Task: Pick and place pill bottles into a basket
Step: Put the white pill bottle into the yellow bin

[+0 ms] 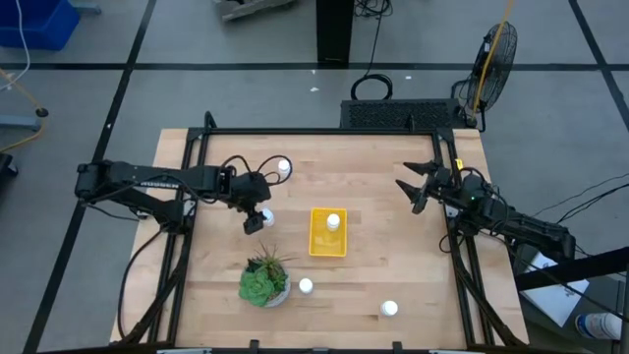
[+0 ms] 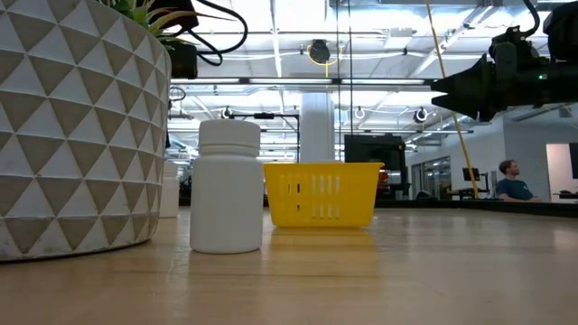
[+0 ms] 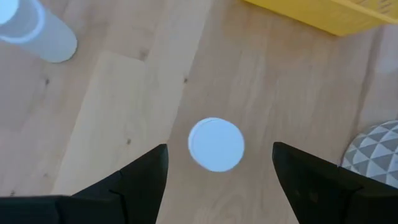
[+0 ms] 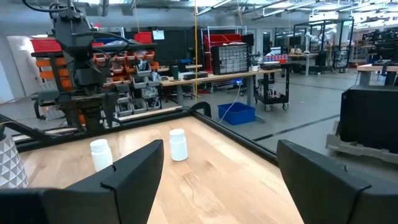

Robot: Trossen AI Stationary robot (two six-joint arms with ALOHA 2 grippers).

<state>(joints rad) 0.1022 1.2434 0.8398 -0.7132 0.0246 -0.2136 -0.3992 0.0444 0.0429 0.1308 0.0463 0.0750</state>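
The left gripper (image 3: pixel 216 171) hangs wide open, empty, directly above a pill bottle (image 3: pixel 216 144) standing between its fingers. The yellow basket (image 1: pixel 328 234) sits just beyond, one bottle (image 1: pixel 333 221) inside. The right gripper (image 1: pixel 418 182) waits spread open, empty, near the right edge of the wooden table (image 1: pixel 393 256). Behind lies a workshop; a potted plant (image 2: pixel 77 126) is cropped in the low view.

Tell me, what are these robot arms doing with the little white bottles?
They are putting pill bottles into the yellow basket. One bottle stands inside it already. The left gripper hangs open right over another bottle beside the basket, ready to grab it. Three more bottles wait on the table. The right gripper is open and waits near the table's right edge.
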